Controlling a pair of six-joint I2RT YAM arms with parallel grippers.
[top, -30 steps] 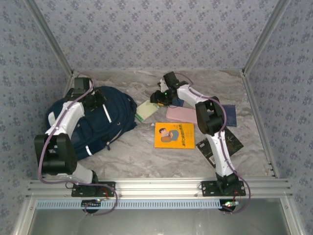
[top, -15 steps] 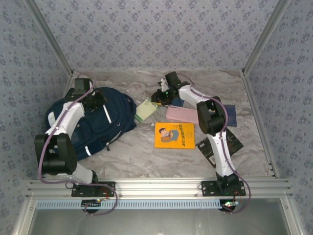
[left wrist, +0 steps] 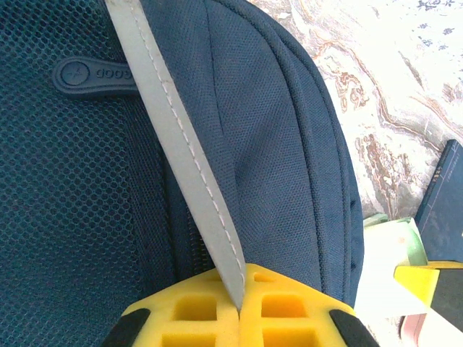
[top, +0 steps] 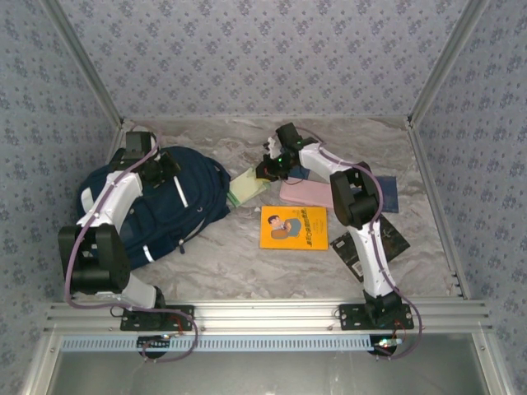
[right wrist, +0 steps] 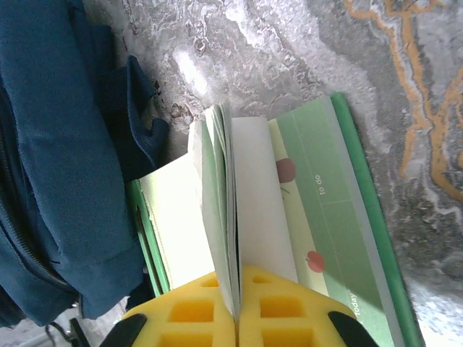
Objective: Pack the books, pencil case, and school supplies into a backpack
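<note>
Right, both arms are busy. On the left side of the counter [top: 222, 255] the backpack [top: 165, 210] lies flat, and the left fingers [top: 156, 169] are down on its upper part. Up close, the left wrist view has those fingers [left wrist: 249, 300] pinched together on the pale reflective stripe [left wrist: 184, 152], which runs up across the navy fabric from between the yellow pads, with a rubber zip pull [left wrist: 94, 76] beside it on the mesh panel.

Over to the right arm, reaching across to the middle: the right fingers [top: 268, 169] sit at the far end of the pale green notepad [top: 247, 185], which lies just beside the backpack's right edge. From the right wrist view, the fingers [right wrist: 249, 296] are closed tight on a few lifted leaves of the notepad [right wrist: 318, 217], standing up from an open page printed "to do", and the pad's edge touches the backpack fabric [right wrist: 51, 144].

Elsewhere on the counter, the orange book [top: 293, 227] lies flat in the middle, the pink case [top: 306, 193] just behind it, a navy book [top: 385, 193] further right, and the black book [top: 370, 243] nearer, partly under the right arm
</note>
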